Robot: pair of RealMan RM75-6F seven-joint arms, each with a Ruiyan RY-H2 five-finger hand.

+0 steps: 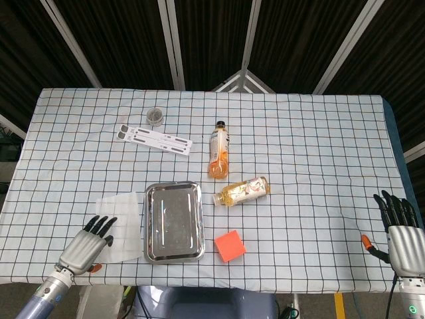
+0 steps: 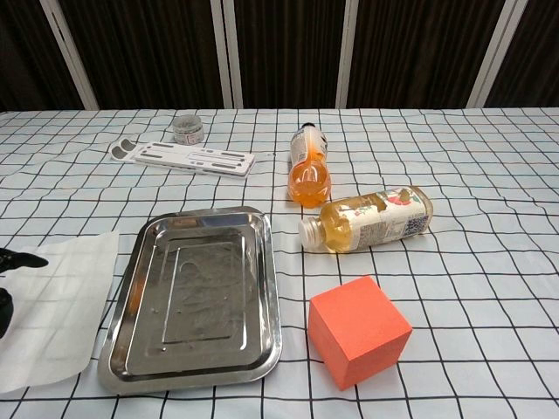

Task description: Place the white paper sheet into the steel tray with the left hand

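Note:
The white paper sheet [image 1: 123, 224] [image 2: 54, 301] lies flat on the checked cloth, just left of the steel tray [image 1: 174, 221] [image 2: 203, 292]. The tray holds nothing. My left hand [image 1: 86, 247] hovers over the sheet's near left corner with its dark fingers spread and pointing at the paper; I cannot tell whether they touch it. In the chest view only its black fingertips [image 2: 10, 262] show at the left edge. My right hand [image 1: 402, 234] stays at the table's right front edge, fingers apart and upright, holding nothing.
An orange cube [image 1: 230, 245] [image 2: 358, 330] sits right of the tray. Two drink bottles [image 1: 220, 149] [image 1: 242, 191] lie beyond it. A white perforated strip [image 1: 154, 138] and a small grey jar [image 1: 155, 117] are at the back left.

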